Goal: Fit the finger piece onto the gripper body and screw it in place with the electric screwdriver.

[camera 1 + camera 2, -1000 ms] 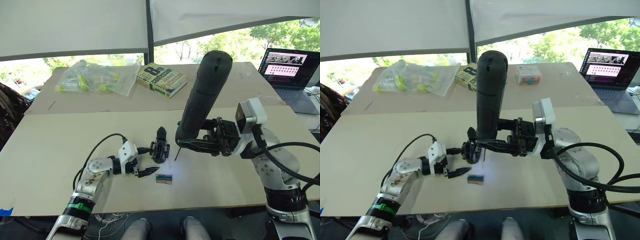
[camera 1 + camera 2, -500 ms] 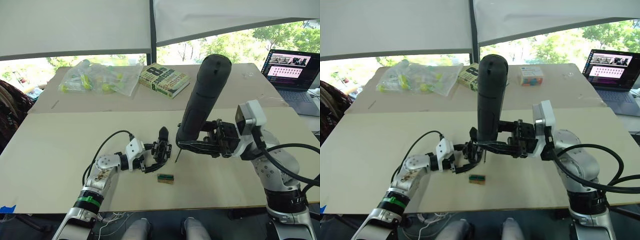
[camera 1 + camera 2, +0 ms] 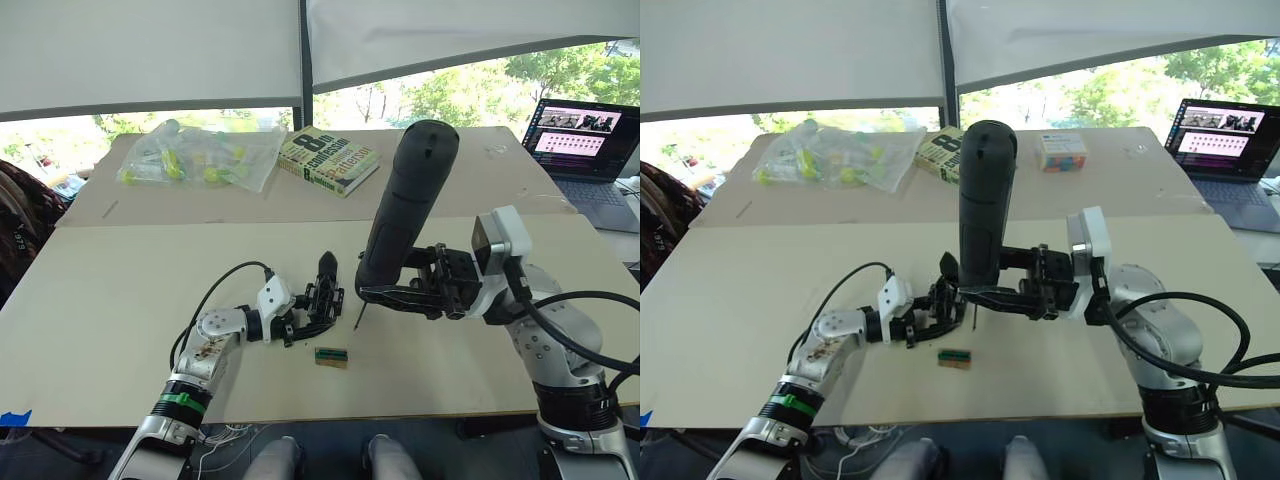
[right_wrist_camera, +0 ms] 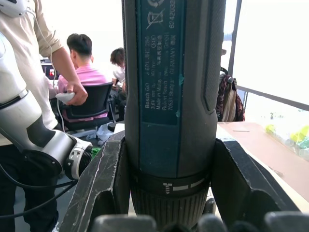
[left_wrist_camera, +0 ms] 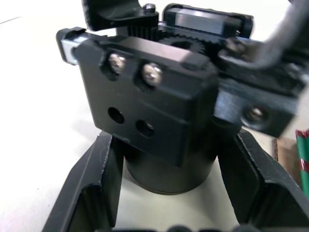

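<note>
The gripper body (image 3: 322, 300) is a small black block standing on the table (image 3: 120, 290); I cannot tell the finger piece apart from the pointed finger (image 3: 325, 267) rising from it. My left gripper (image 3: 308, 324) is open, and its fingers (image 5: 96, 193) straddle the body's round base (image 5: 169, 171) with a narrow gap on each side. The electric screwdriver (image 3: 405, 210) stands steeply tilted, with my right gripper (image 3: 375, 292) shut on its lower end. Its thin bit (image 3: 356, 320) points down just right of the body. The fingers (image 4: 101, 183) clamp the barrel (image 4: 174, 96).
A small green and red part (image 3: 330, 355) lies just in front of the body. At the back lie a book (image 3: 323, 160), a plastic bag of yellow-green items (image 3: 195, 155) and a colourful box (image 3: 1058, 150). A laptop (image 3: 585, 140) sits far right. People (image 4: 79, 63) sit behind.
My left gripper has moved right from beside the gripper body and now has its fingers on either side of the base. The screwdriver has shifted only slightly.
</note>
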Tool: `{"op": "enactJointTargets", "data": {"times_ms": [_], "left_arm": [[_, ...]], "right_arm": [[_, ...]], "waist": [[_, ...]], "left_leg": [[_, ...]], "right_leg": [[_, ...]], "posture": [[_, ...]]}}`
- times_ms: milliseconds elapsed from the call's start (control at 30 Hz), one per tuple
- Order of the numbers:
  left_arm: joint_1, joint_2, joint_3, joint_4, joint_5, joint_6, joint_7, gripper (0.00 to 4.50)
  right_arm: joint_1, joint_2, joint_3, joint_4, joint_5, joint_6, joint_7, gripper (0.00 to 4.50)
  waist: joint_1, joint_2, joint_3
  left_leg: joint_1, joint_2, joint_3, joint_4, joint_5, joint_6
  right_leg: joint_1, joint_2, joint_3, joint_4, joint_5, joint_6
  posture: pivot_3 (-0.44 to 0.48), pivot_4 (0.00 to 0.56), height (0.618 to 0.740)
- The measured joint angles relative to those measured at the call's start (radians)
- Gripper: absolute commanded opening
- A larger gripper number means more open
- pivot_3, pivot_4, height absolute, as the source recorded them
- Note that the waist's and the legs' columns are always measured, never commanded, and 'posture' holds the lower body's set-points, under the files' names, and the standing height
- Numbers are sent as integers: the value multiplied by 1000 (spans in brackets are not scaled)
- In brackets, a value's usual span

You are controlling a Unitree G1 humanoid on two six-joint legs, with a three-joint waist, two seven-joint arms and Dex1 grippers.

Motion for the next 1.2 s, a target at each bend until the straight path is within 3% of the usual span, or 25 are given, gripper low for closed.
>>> {"op": "enactJointTargets", "data": {"times_ms": [600,667,767,1200], "left_arm": [[-107,33,1,199,-6,-155,-185,2314],[-107,32,3,200,-6,-147,-185,3333],[-90,30,14,173,-9,-127,-164,4454],[111,36,41,-122,-39,9,-1,4454]], "right_arm": [[1,-44,-17,-14,2,7,-7,1907],[2,-46,-17,-14,2,7,-4,1907],[6,-47,-17,-14,3,7,1,1907],[14,-50,-22,-14,10,7,21,1907]], "waist": [[-4,0,0],[-4,0,0],[-6,0,0],[-9,0,0]], "left_leg": [[-1,0,0,0,0,0],[0,0,0,0,0,0],[0,0,0,0,0,0],[-1,0,0,0,0,0]], "right_leg": [[-1,0,0,0,0,0],[-1,0,0,0,0,0],[-1,0,0,0,0,0],[-1,0,0,0,0,0]], "posture": [[0,150,740],[0,150,740],[0,150,740],[0,150,740]]}}
